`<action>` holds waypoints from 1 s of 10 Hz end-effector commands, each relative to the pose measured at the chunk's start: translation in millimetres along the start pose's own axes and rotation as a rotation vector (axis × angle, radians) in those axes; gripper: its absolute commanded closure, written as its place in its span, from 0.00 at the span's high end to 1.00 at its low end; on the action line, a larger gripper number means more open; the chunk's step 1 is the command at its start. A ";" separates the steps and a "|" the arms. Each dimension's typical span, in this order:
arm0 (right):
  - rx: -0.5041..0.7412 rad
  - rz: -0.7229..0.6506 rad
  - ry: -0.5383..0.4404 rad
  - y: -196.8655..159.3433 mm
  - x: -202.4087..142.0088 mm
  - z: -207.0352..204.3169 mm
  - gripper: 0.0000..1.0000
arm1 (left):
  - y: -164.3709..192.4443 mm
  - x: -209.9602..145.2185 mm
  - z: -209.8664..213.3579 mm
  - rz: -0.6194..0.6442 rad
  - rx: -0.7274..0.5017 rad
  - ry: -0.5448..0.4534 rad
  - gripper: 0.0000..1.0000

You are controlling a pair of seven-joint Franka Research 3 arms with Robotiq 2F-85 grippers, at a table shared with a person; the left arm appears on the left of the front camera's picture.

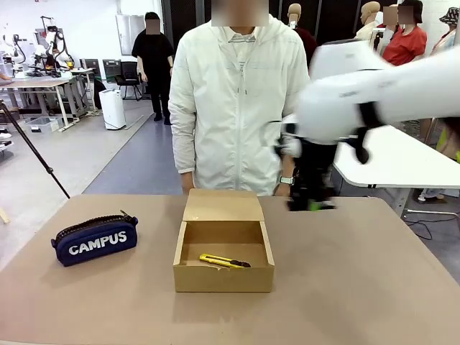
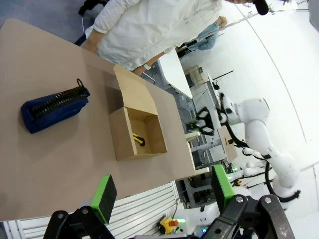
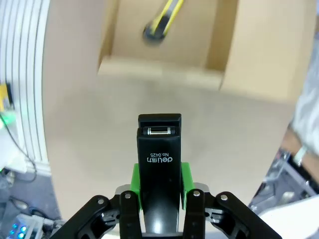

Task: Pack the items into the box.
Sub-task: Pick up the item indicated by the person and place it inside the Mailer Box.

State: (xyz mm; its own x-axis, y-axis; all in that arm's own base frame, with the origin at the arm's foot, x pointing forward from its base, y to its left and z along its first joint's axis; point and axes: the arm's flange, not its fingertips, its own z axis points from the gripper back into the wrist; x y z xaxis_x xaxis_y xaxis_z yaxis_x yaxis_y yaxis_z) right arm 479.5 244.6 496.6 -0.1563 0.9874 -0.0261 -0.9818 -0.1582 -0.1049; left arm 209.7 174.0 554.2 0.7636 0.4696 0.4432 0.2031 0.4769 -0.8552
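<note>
R gripper [image 3: 159, 185] is clenched on the small black stapler [image 3: 159, 144], most of its body sticking out past the pads, over the brown worktop [image 1: 359, 287] off the right side of the shallow brown cardboard box [image 1: 223, 277], which sits mid-worktop, flap open. Risks: stapler pivots or slips in that short grip, clips a box wall and shoves the light box, or lands on the slim yellow-and-black utility knife [image 1: 224, 260] inside; arm's blurred in front view, so height is prob. unclear. L gripper [image 2: 163, 191] hangs released; navy zippered "CAMPUS" pouch [image 1: 95, 240] lies left of box, apart.
</note>
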 end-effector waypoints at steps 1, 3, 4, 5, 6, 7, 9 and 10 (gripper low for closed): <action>0.033 0.054 -0.031 -57.7 57.0 0.9 0.00 | -0.4 0.8 0.6 -0.015 -0.018 -0.010 1.00; 0.029 0.121 -0.017 -70.0 127.0 -20.4 0.00 | -0.4 0.8 0.6 -0.015 -0.018 -0.010 1.00; 0.026 0.147 -0.054 -70.1 146.4 -31.6 0.00 | -0.4 0.8 0.6 -0.015 -0.018 -0.010 1.00; 0.039 0.149 -0.072 -68.4 152.1 -36.1 0.00 | -0.4 0.8 0.6 -0.015 -0.018 -0.010 1.00; -0.019 0.102 -0.054 -65.2 128.1 -19.7 0.00 | -0.4 0.8 0.6 -0.015 -0.018 -0.010 1.00; 0.036 0.166 -0.086 -64.0 154.4 -43.0 0.00 | -0.4 0.8 0.6 -0.015 -0.018 -0.010 1.00; 0.036 0.166 -0.086 -64.0 154.4 -43.0 0.00 | -0.4 0.8 0.6 -0.015 -0.018 -0.010 1.00; 0.031 0.161 -0.083 -66.7 152.3 -41.9 0.00 | -0.4 0.8 0.6 -0.015 -0.018 -0.010 1.00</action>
State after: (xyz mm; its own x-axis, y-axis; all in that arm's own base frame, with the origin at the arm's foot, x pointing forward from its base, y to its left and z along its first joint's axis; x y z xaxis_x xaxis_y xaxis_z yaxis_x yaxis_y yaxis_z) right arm 525.3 406.6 454.2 -0.3210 0.9461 0.0432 -0.9457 -0.3177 -0.0690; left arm 209.8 174.1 554.6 0.7635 0.4693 0.4436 0.2033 0.4773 -0.8549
